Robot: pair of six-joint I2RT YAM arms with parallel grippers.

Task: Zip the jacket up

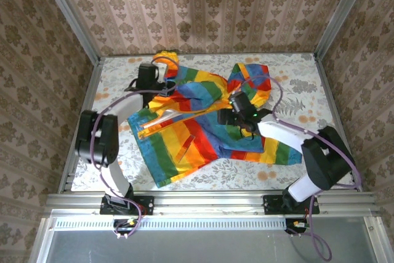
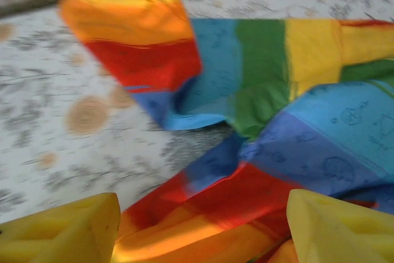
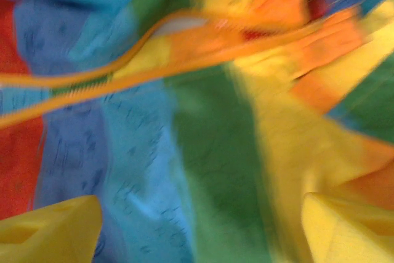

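Sprawling across the table, the jacket shows its orange zipper slanting left to right; the right gripper, fingers apart, hovers at its right end, nearer than the left gripper, likewise spread and empty

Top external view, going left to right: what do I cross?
Left arm's elbow → left gripper → right gripper → right arm's elbow. The jacket spreads under both grippers, so it has no single place in the order.
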